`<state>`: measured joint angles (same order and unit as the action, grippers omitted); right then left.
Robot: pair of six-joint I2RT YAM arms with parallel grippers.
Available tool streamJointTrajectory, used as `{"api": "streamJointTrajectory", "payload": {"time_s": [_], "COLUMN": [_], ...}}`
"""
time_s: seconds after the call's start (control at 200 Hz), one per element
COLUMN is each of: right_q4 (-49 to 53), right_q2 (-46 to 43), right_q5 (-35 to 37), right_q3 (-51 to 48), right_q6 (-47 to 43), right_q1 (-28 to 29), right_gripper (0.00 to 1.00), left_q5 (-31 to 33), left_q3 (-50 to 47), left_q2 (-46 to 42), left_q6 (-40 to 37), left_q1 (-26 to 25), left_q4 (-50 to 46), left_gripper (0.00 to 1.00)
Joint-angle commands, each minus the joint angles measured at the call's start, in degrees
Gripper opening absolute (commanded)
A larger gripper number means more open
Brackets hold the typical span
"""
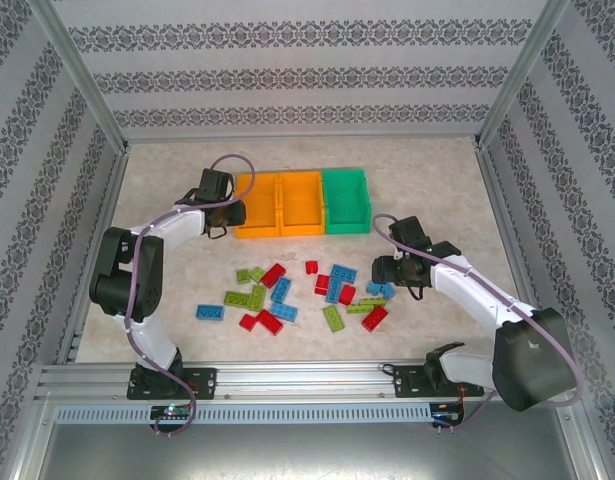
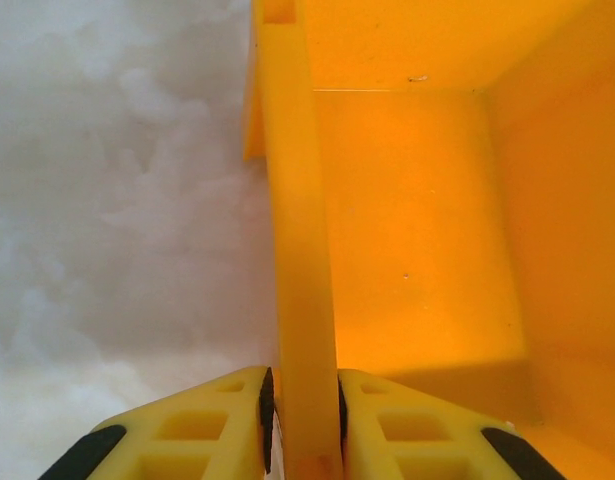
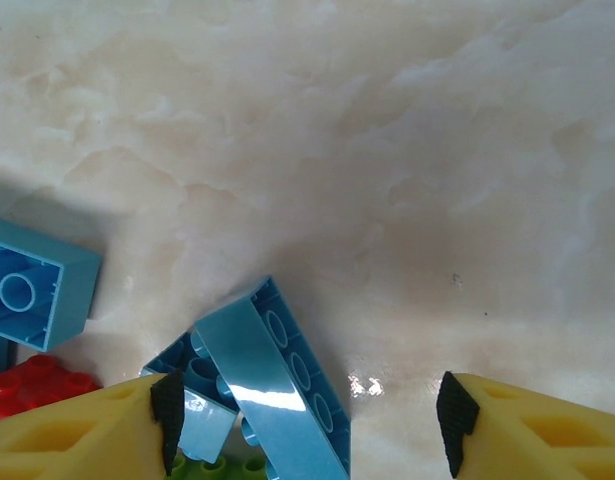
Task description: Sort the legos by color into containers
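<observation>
Nothing sorted yet, by the look: my right gripper (image 3: 305, 412) spread over a light-blue studded plastic brick (image 3: 272, 385) at 3 o'clock of the loose red, blue and lime legos (image 1: 287, 292); at 12 o'clock the joined orange and green plastic bins (image 1: 299, 233) look empty, left gripper (image 2: 305, 408) pinching their 9 o'clock wall (image 2: 299, 220).

Two orange open-top rectangular plastic bins (image 1: 257, 233) and one green plastic bin of the same shape (image 1: 347, 227) stood joined in a row, three in all. In front of that row lay seven red studded plastic bricks (image 1: 274, 274), about seven blue bricks (image 1: 209, 312) and about six lime-green bricks (image 1: 333, 318). The crowded cluster in front of the green bin blurred the count.
</observation>
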<state>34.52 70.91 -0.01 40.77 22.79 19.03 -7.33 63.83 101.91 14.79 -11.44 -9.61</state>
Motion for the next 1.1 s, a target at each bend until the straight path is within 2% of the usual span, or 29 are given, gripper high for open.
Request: {"api": "streamJointTrajectory", "payload": {"time_s": [0.0, 0.09, 0.39, 0.555, 0.734, 0.969, 1.094], "right_q4": [0.95, 0.01, -2.46, -3.74, -3.35, -2.98, -3.01], "right_q2": [0.06, 1.20, 5.68, 7.54, 9.63, 9.83, 9.83], "right_q5": [0.59, -0.14, -1.04, -1.04, 1.25, 4.02, 3.34], "right_q3": [-0.48, -0.10, 1.06, 1.37, 2.49, 3.08, 2.84], "right_q6": [1.00, 1.14, 1.27, 1.56, 2.12, 2.83, 2.86], "right_q1": [0.81, 0.87, 1.99, 2.50, 2.86, 2.78, 2.86], "right_gripper": [0.69, 0.69, 0.68, 0.67, 0.62, 0.44, 0.42], "left_q5": [-1.37, -1.46, 1.80, 2.72, 2.95, 2.94, 2.50], "left_q3": [-1.05, -1.74, -3.47, -5.92, -8.98, -11.12, -12.37], "left_q2": [-2.01, -2.80, -6.24, -10.33, -15.11, -18.63, -19.56], "left_q6": [-2.31, -2.31, -0.38, 0.66, 1.70, 2.15, 2.60], "left_q1": [-1.90, -2.44, -4.04, -4.67, -5.36, -5.53, -5.54], "left_q4": [-0.99, -0.82, -1.99, -1.49, -0.77, -1.29, -1.03], "left_gripper": [0.26, 0.28, 0.59, 0.69, 0.71, 0.71, 0.71]}}
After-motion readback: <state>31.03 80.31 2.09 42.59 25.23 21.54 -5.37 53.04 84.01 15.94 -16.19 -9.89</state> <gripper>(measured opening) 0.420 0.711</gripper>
